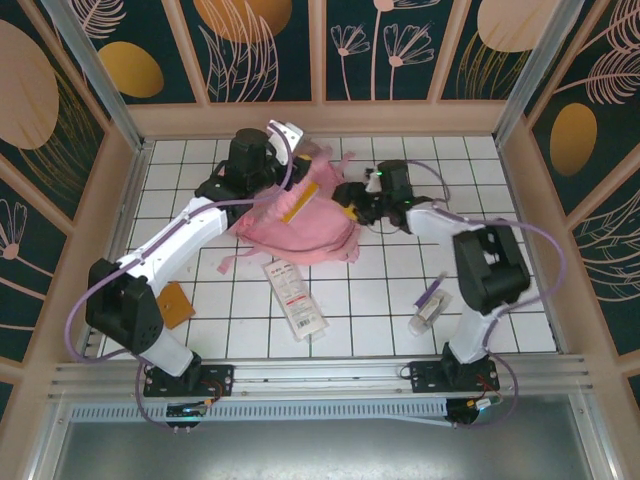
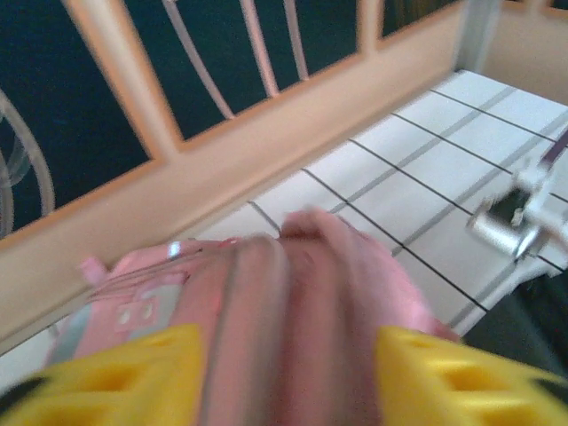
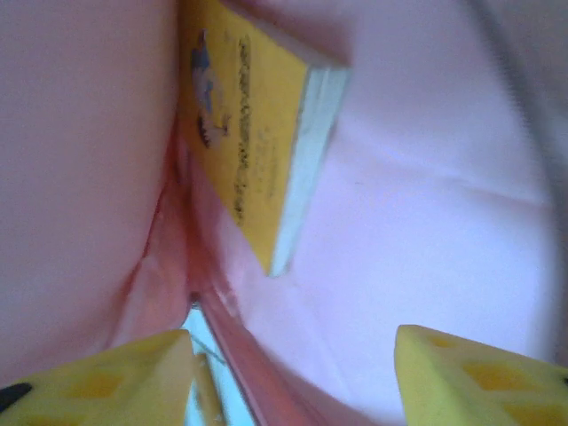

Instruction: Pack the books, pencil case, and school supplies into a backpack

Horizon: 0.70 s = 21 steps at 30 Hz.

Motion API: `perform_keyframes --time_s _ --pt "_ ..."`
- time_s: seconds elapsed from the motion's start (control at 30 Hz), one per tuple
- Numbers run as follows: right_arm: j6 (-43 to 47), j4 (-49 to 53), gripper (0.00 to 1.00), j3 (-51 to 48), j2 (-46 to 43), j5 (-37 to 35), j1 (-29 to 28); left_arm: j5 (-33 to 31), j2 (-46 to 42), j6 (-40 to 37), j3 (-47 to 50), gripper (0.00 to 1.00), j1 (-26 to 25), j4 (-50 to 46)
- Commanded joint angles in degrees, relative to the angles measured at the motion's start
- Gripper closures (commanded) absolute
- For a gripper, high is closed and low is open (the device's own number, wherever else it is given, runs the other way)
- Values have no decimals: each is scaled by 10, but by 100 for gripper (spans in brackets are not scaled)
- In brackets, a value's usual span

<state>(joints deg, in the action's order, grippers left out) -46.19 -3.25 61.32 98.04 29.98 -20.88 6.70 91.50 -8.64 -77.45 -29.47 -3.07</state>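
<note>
Backpack [image 1: 300, 235]: soft pink fabric, slumped at centre-back of table [image 1: 510, 300], between both arms.
Book [image 3: 253, 151]: thin yellow paperback, cartoon figure and dark lettering on cover, white page edges. Lies inside backpack against pink lining.
Right gripper [image 3: 293, 364]: in bag mouth, yellow fingers spread, released, book clear of them.
Left gripper [image 2: 284, 373]: fingers wide apart, released, pink fabric bulging between; view blurred.
Pencil case [image 1: 295, 300]: long white pouch, red print, on table just in front of backpack.
Purple pen [image 1: 435, 290] and whitish tube [image 1: 422, 320]: side by side near right arm base.

The white gridded table [image 1: 520, 180] bears backpack [image 1: 310, 225], pencil case [image 1: 295, 300], purple pen [image 1: 435, 292], tube [image 1: 425, 318].
</note>
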Motion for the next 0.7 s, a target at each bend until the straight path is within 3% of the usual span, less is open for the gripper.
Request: perform_keyframes --time_s 0.0,0.07,0.1,0.13,0.3,0.43,0.53,0.6,0.67 --pt "92 133 28 -29 -101 -181 68 158 35 -21 23 23 -2 4" --pt "93 210 22 -42 -140 -291 97 201 30 -37 51 23 -15 39" --pt "81 251 15 -44 -155 -341 107 206 26 -49 67 24 -23 59" --pt "69 298 1 -45 -166 -390 116 203 25 -63 81 24 -32 74" --pt "18 446 1 -61 -190 -398 153 187 51 -157 84 24 -68 -5" --pt "-38 520 1 -93 -199 -366 164 216 26 -225 137 24 -97 -34" --pt "57 422 11 -119 -211 -248 153 193 -5 -230 187 23 -98 -16" --pt "141 348 13 -111 -184 -124 129 137 -24 -220 207 22 -98 -22" --pt "190 325 18 -72 -141 -76 89 89 -46 -192 214 24 -85 -51"
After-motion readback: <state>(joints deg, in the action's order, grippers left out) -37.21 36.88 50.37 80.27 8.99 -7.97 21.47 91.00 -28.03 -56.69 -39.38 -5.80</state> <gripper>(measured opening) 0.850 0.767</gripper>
